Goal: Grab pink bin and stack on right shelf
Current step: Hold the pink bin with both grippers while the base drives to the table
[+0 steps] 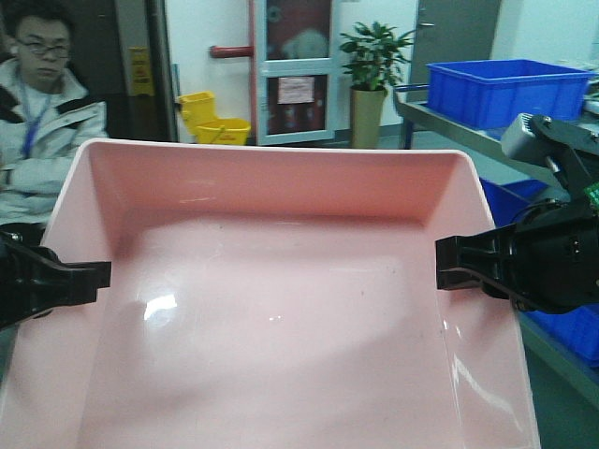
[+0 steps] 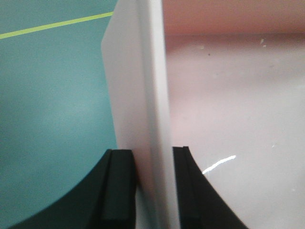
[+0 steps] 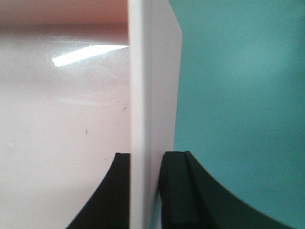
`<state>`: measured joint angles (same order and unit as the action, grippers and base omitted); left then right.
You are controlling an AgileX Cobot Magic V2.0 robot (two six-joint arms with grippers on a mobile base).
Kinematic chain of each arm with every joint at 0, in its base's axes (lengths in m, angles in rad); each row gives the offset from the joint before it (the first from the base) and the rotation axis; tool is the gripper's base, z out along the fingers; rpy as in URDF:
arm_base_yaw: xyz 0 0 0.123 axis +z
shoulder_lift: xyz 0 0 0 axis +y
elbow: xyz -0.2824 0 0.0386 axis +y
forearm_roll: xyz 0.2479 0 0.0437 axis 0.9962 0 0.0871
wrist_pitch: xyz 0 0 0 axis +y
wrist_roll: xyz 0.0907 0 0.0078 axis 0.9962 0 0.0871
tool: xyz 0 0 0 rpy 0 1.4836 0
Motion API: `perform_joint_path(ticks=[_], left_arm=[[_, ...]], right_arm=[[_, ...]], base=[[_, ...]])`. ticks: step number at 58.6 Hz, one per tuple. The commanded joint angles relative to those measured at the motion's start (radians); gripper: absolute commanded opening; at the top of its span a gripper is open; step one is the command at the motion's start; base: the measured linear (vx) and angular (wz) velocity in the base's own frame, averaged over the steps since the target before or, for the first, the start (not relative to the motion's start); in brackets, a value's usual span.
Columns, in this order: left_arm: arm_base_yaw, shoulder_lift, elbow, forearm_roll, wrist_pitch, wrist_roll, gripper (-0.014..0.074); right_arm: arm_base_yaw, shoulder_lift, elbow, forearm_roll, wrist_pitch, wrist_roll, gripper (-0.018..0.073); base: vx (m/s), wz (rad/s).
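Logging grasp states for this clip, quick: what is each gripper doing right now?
Left gripper: shut on the pink bin, one finger on each side of its left wall.
Right gripper: shut on the pink bin, clamping its right wall.

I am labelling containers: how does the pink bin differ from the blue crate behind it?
The pink bin is pale pink; the blue crate is deep blue. The pink bin is clamped at both side walls by the left gripper and right gripper; the blue crate rests untouched on the grey shelf. The pink bin's inside shows empty; the blue crate's inside is hidden. Both are open-topped rectangular tubs.
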<state>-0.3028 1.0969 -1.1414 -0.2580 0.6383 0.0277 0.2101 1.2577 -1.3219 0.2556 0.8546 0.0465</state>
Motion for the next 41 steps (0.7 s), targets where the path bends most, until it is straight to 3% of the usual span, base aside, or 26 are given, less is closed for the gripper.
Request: perform_joint_path(ticks=[1, 20, 41], left_arm=[[0.024, -0.029, -0.03, 0.103, -0.084, 0.014, -0.0001], [0.024, -0.029, -0.03, 0.103, -0.084, 0.014, -0.0001], [0.024, -0.029, -0.03, 0.103, -0.084, 0.014, -0.0001]], right_arm=[[-0.039, -0.034, -0.03, -0.143, -0.089, -0.009, -0.0008], [-0.039, -0.034, -0.03, -0.143, -0.088, -0.009, -0.0008], [-0.039, -0.034, -0.03, -0.143, -0.088, -0.009, -0.0008]], base=[[0.29, -0.41], [0.35, -0.28], [0.45, 0.01]])
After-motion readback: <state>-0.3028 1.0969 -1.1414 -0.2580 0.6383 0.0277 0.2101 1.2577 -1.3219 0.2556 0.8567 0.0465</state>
